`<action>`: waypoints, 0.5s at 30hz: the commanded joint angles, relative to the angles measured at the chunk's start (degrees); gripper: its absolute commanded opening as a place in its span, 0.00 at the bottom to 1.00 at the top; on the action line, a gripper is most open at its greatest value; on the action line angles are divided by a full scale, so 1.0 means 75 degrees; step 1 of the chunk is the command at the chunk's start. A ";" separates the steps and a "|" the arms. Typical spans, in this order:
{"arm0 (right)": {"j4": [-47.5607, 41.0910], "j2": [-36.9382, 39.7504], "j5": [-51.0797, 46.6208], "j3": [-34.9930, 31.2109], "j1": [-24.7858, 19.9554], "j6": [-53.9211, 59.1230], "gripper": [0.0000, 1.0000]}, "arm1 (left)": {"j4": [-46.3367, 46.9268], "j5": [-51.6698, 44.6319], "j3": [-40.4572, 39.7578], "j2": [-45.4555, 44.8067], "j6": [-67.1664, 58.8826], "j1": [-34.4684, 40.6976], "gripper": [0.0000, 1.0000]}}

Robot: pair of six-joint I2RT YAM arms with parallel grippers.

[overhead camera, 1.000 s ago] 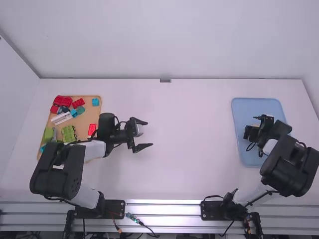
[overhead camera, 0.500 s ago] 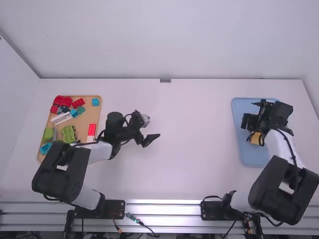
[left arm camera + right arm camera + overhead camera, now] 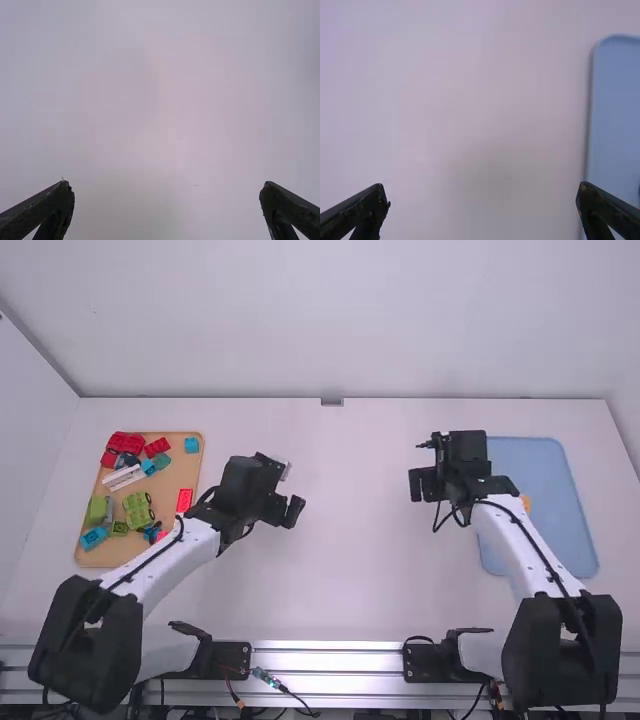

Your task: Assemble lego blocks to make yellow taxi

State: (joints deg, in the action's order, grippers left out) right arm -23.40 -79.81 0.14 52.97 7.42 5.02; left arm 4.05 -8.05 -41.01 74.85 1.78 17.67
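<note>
Starting closest to the robot, with both arms based at the metal rail [image 3: 325,660] along the near side of the white surface [image 3: 350,590]. Reaching next, on the left, the near end of the tan tray [image 3: 110,558], holding a blue block [image 3: 94,538], a small green piece [image 3: 119,528] and, close to the left arm, a dark blue piece [image 3: 152,531]. Holding the left claw [image 3: 285,510] wide open over the bare surface between the two trays, just as the left wrist view shows, with fingers spread well apart. Finding at about the same depth a light green block [image 3: 97,509], a bigger green one [image 3: 137,510] and a red one [image 3: 185,500] in the tan tray. Spotting over on the right, in the blue tray [image 3: 545,465], a yellow piece [image 3: 526,502], partly hidden by the right arm. Keeping the right claw [image 3: 422,485] wide open too, beyond the blue tray's inner side, over bare surface. Going farther up the tan tray to a long white piece [image 3: 123,478], then to red blocks [image 3: 124,443] and a light blue one [image 3: 191,445]. Ending at the pale wall [image 3: 340,320] behind the surface
</note>
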 commanded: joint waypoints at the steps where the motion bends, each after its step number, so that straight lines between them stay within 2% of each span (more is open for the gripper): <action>1: -0.0085 0.0106 -0.0204 0.0085 0.0481 -0.0527 0.99 | 0.0189 0.0688 -0.0160 -0.0509 0.0248 -0.0047 0.99; 6: -0.0100 0.0068 -0.0201 0.0070 0.1102 -0.0883 0.99 | 0.0527 0.0822 -0.0152 -0.1068 0.0248 -0.0006 0.99; 15: 0.0698 0.0866 -0.0019 -0.0728 0.0304 -0.0669 0.88 | -0.0291 0.1074 0.0667 -0.1887 -0.0238 -0.0824 0.88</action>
State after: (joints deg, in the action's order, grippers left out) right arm -18.61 -75.37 -0.03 48.90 10.76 0.34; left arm 2.20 -0.93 -37.52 62.61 1.23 12.82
